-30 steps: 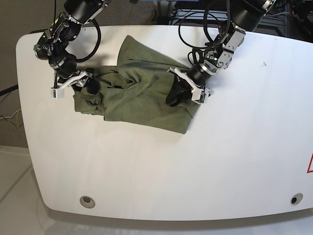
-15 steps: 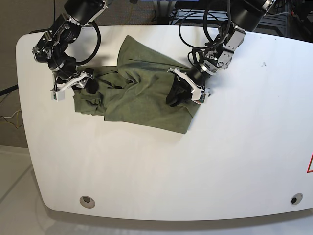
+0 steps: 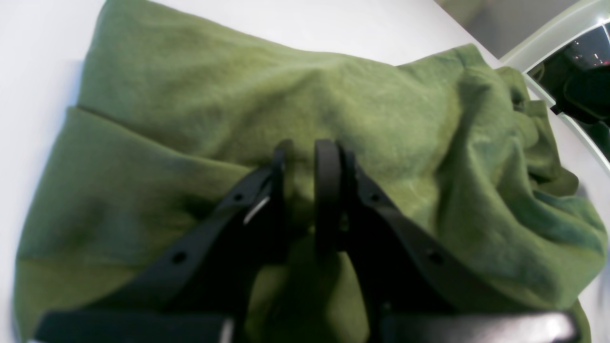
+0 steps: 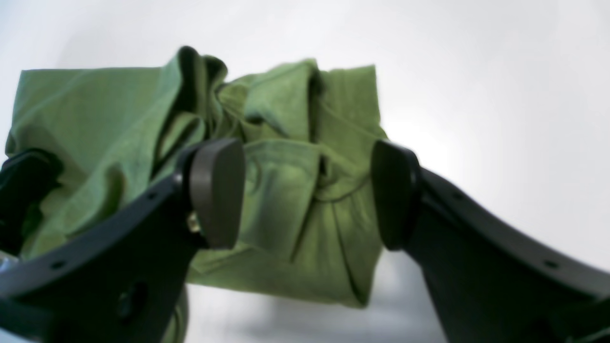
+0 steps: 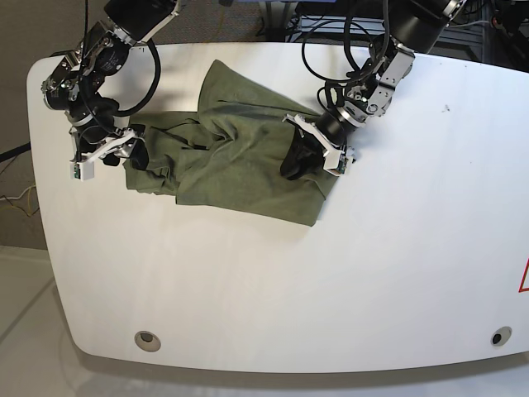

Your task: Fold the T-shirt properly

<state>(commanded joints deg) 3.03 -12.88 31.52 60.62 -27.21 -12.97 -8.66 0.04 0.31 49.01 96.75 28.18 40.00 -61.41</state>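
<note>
Right claw [image 5: 106, 155]: at the left of the base view, just off the left edge of the cloth; fingers [image 4: 217, 190] spread wide apart with nothing between them, seen plainly in the right wrist view.
Right arm [image 5: 91, 58]: black, cabled, came down from the far left edge of the surface.
T-shirt [image 5: 231, 157]: olive green, bunched and creased, lay on the far half of the surface between the two claws; one corner pointed toward the far edge, the near edge ran slanting down to the right.
Folds [image 4: 267, 109]: thick gathered ridges at the left end of the T-shirt, just beyond the right claw.
Left claw [image 5: 310, 157]: at the right end of the T-shirt, pressed into the cloth; fingers [image 3: 326, 181] drawn close together, pinching a ridge of the green fabric.
Left arm [image 5: 388, 66]: black, cabled, came down from the far right.
Surface [image 5: 331, 289]: white, rounded corners, with a small round hole [image 5: 148, 338] near the front left and another [image 5: 496, 337] at the front right.
</note>
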